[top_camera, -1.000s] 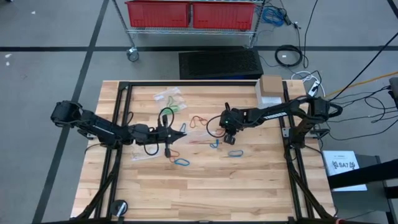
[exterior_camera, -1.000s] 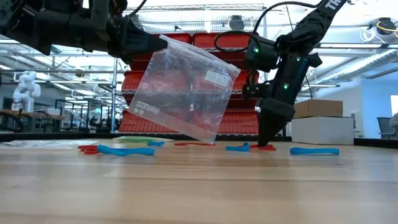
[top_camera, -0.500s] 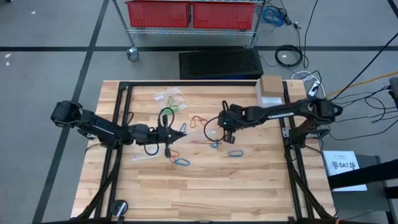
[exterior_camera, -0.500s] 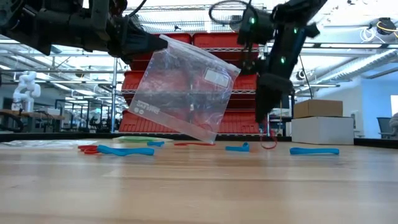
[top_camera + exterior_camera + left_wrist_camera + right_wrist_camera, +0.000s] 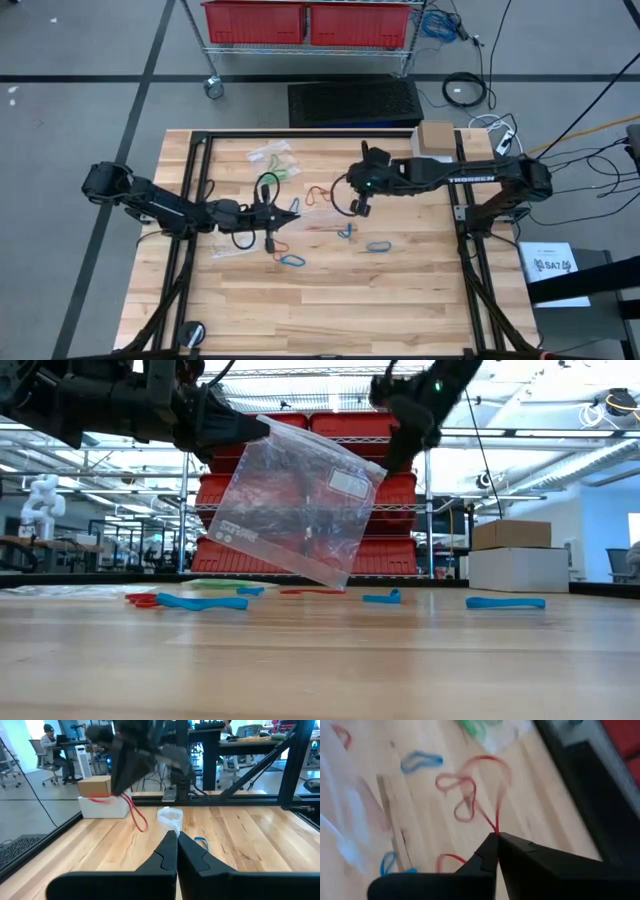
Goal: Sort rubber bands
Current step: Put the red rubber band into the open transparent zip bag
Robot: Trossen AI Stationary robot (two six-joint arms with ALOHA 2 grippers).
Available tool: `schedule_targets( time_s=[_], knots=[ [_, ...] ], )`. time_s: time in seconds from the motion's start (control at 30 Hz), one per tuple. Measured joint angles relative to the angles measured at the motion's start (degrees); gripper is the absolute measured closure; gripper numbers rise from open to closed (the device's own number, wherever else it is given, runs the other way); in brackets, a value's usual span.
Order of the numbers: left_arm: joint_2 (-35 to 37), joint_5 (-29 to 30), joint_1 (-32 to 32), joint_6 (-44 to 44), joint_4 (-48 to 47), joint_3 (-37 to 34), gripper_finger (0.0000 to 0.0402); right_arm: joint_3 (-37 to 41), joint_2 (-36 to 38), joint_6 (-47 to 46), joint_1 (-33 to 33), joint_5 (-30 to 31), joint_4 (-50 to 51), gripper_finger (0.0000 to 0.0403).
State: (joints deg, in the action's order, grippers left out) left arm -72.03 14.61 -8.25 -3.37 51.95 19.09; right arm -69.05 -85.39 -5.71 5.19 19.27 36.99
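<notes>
Between the right tool's (image 5: 496,840) closed tips hangs a red rubber band (image 5: 479,790).

The wooden worktop (image 5: 330,300) carries a black metal frame (image 5: 300,134) along its edges. A small cardboard box (image 5: 436,136) sits on a white box at the far right corner, near a tangle of cables (image 5: 465,90) on the grey floor. Beyond the worktop stands a wire cart holding two red bins (image 5: 305,20), with a black mat (image 5: 354,102) in front of it. A clear plastic bag (image 5: 295,510) hangs tilted above the boards (a white label shows on it), and another clear bag (image 5: 270,155) lies flat toward the far edge. A printed sheet (image 5: 553,268) lies off to the right.
</notes>
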Motion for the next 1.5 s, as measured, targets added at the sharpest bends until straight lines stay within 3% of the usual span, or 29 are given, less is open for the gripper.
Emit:
schedule_targets(
  time_s=[0.4,0.87,1.5],
  knots=[
    [0.0,0.5,0.0,0.1,-0.1,0.0,0.0401,-9.1,0.4,3.7,-5.3,3.4,-4.4,0.0403],
    [0.0,1.3,2.3,4.0,0.2,0.0,0.0401,-9.4,-0.2,5.9,-7.2,3.0,-13.2,0.0403],
    [0.0,1.2,2.6,4.6,2.9,0.0,0.0401,-9.4,-3.8,7.1,-7.2,1.3,-17.3,0.0403]
  ],
)
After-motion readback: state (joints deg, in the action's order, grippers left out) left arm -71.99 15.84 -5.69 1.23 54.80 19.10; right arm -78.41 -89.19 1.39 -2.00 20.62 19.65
